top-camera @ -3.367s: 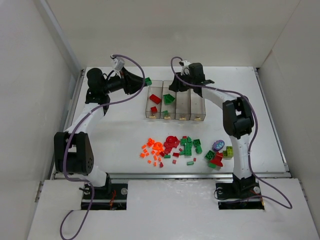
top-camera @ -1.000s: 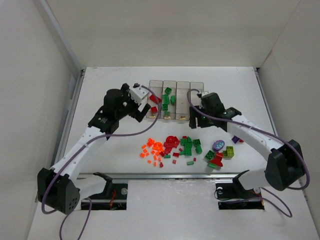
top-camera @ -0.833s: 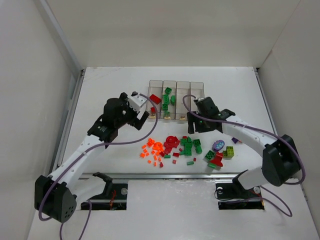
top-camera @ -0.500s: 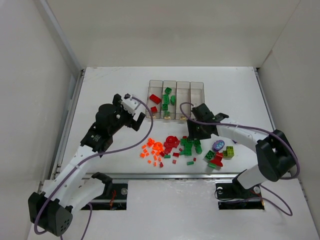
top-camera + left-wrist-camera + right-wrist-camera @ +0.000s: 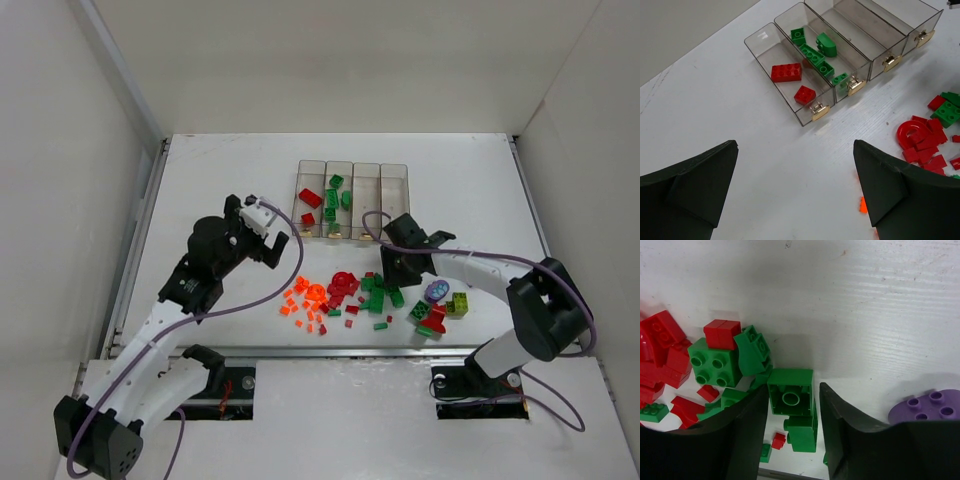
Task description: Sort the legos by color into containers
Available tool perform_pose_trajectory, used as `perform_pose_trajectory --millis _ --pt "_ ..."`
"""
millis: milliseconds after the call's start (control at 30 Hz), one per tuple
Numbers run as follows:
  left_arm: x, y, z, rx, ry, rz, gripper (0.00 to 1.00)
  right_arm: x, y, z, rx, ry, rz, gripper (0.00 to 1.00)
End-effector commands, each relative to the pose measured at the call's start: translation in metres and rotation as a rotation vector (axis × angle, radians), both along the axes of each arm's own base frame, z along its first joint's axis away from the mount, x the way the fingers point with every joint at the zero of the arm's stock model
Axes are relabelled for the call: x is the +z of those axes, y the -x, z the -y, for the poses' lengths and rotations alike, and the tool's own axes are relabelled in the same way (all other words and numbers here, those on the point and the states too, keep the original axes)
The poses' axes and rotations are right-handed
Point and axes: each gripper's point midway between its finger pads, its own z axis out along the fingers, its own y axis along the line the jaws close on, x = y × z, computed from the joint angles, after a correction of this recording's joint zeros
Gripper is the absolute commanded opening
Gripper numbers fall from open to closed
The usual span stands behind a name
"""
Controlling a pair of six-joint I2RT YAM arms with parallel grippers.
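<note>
An upturned green brick (image 5: 790, 399) lies among the loose legos (image 5: 350, 295) on the arms' side of the containers (image 5: 395, 200). The right gripper (image 5: 793, 392) straddles it, apparently to lift it; its jaws are half-closed, and I cannot tell whether they pinch yet. The left gripper (image 5: 794, 145) hovers near the containers, wide open and empty.

No writing, label, brand, number or sign can be read in any view: none on the bricks (image 5: 342, 285), the bins (image 5: 394, 200) or the counter (image 5: 470, 190).
</note>
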Motion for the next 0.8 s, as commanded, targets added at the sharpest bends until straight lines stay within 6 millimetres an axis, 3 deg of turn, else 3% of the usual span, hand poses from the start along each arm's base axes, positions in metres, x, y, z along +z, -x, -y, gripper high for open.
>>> perform_pose_trajectory --millis 0,100,200,333,433,533,733,767 --pt "0.014 0.004 0.007 -0.030 0.051 0.043 1.00 -0.003 -0.006 0.002 -0.035 0.004 0.014 0.48" --pt "0.006 0.005 0.008 -0.026 0.061 0.023 1.00 -0.003 -0.003 -0.001 -0.027 -0.012 0.003 0.44" --pt "0.011 0.006 0.010 -0.034 0.080 0.034 1.00 -0.007 0.001 -0.001 -0.023 -0.016 -0.009 0.37" --pt "0.011 0.007 0.011 -0.044 0.082 0.033 1.00 -0.006 0.000 -0.003 -0.028 -0.036 0.000 0.24" --pt "0.007 0.008 0.011 -0.044 0.079 0.024 1.00 -0.007 -0.001 -0.002 -0.043 -0.031 0.004 0.08" --pt "0.005 0.008 0.011 -0.044 0.079 0.024 1.00 0.009 -0.013 -0.002 -0.056 -0.029 0.058 0.00" --pt "0.004 0.006 0.008 -0.022 0.074 0.027 1.00 0.047 -0.035 0.002 -0.096 -0.005 0.166 0.00" --pt "0.000 0.005 0.006 -0.011 0.068 0.020 1.00 0.061 -0.042 -0.004 -0.094 -0.023 0.205 0.00"
